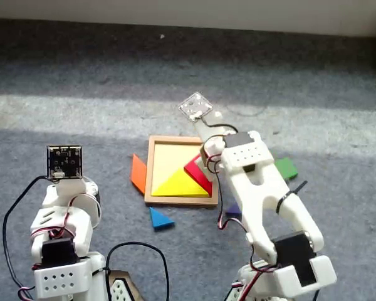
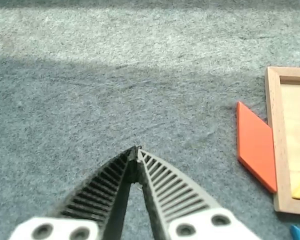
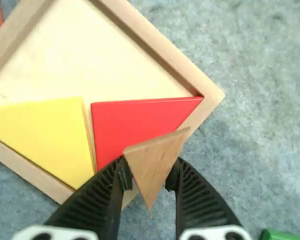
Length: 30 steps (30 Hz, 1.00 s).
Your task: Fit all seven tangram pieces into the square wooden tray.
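My right end effector [image 3: 146, 176] is clamped on a wood-coloured triangle [image 3: 155, 155], which hangs over the tray's [image 3: 155, 47] rim at the corner where the red triangle [image 3: 135, 127] lies. The grip takes the piece across its tapering lower part, so the hold looks thin to me, and the triangle may pivot or slip out as I lower it.

Inside the tray, the red triangle sits in that corner and the yellow triangle [image 3: 40, 132] lies flat just beside it. The bare floor is on the far side of those 2. If I let go here, the piece probably lands on the rim or on top of the red triangle and sits tilted instead of flat. Pressing down could also shove the red triangle against the yellow one and spoil their fit.

Outside the tray on the worktop [image 1: 81, 113] wait 4 more pieces. The green piece [image 1: 286, 167] and the purple piece [image 1: 233, 210] lie near the red triangle's side. The blue triangle [image 1: 160, 218] is just off the near rim. The orange parallelogram [image 2: 255, 145] rests against the opposite rim.

My left end effector [image 2: 136, 152] has its tips together, holds nothing, and is well apart from the tray, on the orange piece's side.
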Each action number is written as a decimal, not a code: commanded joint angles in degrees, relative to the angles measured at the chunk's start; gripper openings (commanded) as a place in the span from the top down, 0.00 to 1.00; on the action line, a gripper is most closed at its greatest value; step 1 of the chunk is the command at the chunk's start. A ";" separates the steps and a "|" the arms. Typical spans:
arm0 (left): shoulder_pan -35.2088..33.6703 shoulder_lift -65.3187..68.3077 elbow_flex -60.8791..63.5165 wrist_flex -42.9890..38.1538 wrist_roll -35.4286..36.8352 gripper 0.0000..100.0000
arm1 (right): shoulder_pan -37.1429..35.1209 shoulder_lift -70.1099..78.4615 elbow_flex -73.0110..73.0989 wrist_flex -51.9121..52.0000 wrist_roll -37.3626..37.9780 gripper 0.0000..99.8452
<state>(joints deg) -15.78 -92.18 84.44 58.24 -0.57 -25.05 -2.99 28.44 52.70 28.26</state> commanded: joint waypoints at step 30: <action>-0.40 -0.40 -0.31 -0.09 0.18 1.00 | -5.05 27.56 -35.74 11.38 24.79 0.83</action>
<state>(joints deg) -15.78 -92.18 84.44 58.24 -0.57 -29.27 25.05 -4.09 62.99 52.44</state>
